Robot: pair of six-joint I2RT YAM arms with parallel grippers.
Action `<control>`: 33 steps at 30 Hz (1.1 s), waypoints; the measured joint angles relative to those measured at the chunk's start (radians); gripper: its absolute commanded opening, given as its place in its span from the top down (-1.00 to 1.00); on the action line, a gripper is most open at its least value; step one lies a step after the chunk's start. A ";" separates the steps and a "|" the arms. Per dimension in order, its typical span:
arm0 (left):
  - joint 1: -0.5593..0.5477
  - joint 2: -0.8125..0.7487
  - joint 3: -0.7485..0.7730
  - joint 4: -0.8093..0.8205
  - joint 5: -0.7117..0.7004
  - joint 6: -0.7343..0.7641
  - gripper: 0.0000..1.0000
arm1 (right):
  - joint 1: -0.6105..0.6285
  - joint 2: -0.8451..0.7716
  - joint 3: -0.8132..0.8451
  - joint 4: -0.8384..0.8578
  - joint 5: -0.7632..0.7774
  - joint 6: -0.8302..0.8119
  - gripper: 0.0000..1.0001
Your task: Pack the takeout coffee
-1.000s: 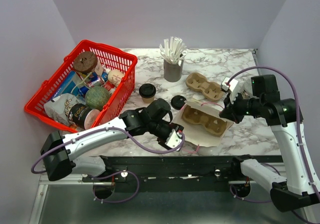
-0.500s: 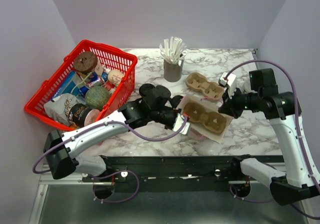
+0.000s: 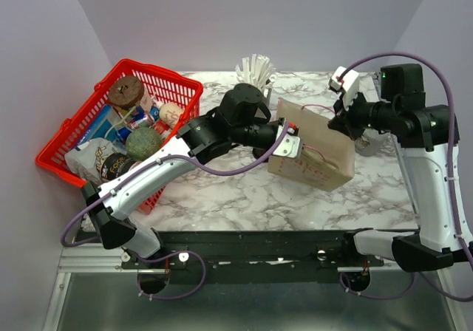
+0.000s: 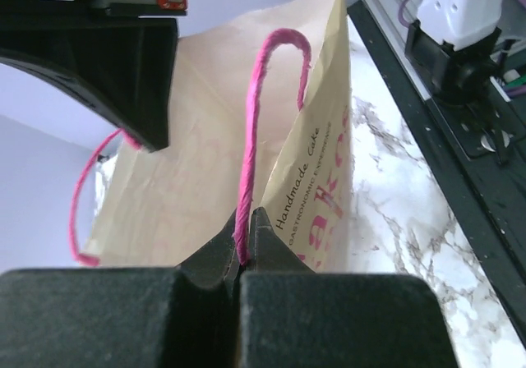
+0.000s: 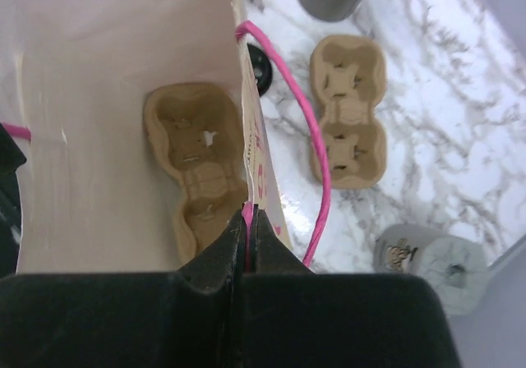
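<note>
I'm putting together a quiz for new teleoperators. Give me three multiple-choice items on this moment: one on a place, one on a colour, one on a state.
1. Where does one pulp carrier lie? A in the red basket; B inside the paper bag; C on the grey cup.
2. What colour is the bag's handle? A green; B white; C pink.
3. How is the left end effector? A shut on the handle; B wide open; C shut on a cup.
Key: B, the right wrist view shows it between the bag's walls; C, the handle reads pink in both wrist views; A, the left wrist view shows it pinching the handle.
</note>
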 measured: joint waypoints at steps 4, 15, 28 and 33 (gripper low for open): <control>0.002 0.016 0.108 -0.051 -0.005 -0.006 1.00 | 0.000 0.047 0.151 -0.003 0.000 -0.001 0.99; 0.002 0.047 0.301 -0.146 -0.034 -0.018 1.00 | 0.000 0.080 0.259 -0.024 0.008 -0.019 0.99; 0.002 0.048 0.215 -0.195 -0.040 -0.029 0.40 | 0.000 0.035 0.108 -0.010 0.005 0.002 0.76; 0.002 0.047 0.121 -0.182 -0.052 -0.051 -0.97 | 0.000 0.016 -0.033 0.010 0.005 0.016 -1.00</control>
